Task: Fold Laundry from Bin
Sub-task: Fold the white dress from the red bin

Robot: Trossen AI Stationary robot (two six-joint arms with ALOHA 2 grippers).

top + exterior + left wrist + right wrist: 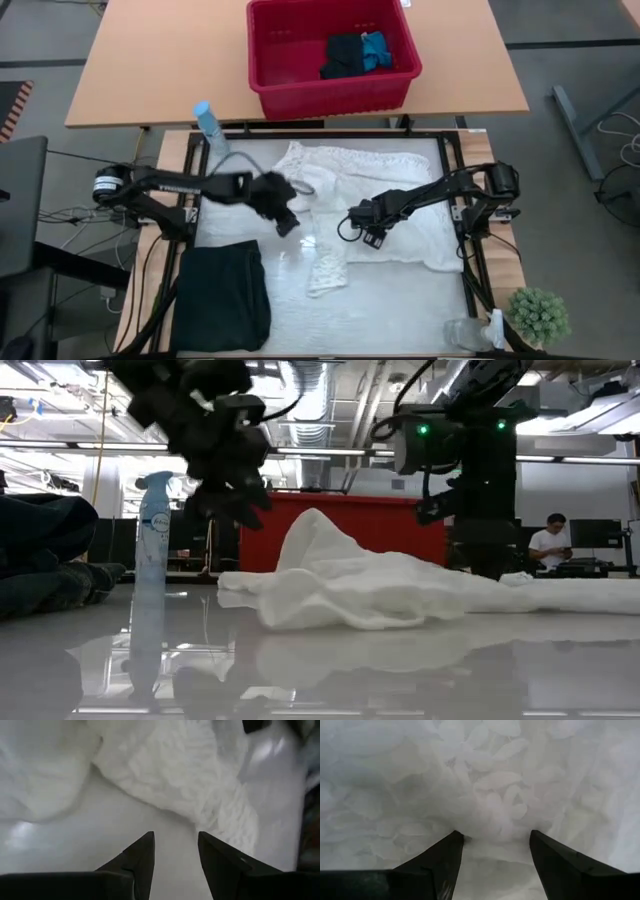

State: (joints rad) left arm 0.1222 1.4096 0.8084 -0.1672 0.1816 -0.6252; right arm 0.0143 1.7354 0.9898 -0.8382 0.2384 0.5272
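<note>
The white crinkled garment (pixel 370 205) is lying spread over the middle of the white bench (pixel 400 310), and one narrow part of it is hanging down toward the front edge. The left gripper (pixel 285 222) is hovering above the bare bench just beside the cloth's left side; its jaws are standing moderately apart and nothing is between them. The right gripper (pixel 370 235) is sitting low over the middle of the cloth, its jaws standing wide, the tips pressing at the wrinkled fabric but not yet closing on it. A black garment (pixel 222 298), already folded, is lying at the front left corner. The red bin (pixel 330 55) is standing on the wooden table behind, with dark and blue pieces (pixel 357 55) waiting inside. I think the danger is coming from the thin cloth: if the right jaws are closing now, they may be pinching two layers together, and then the fold will be coming out crooked. The left jaws, closing where they stand, may be catching only air. A spray bottle (pixel 209 125) is standing near the left arm, and a wide swing could be knocking it over.
</note>
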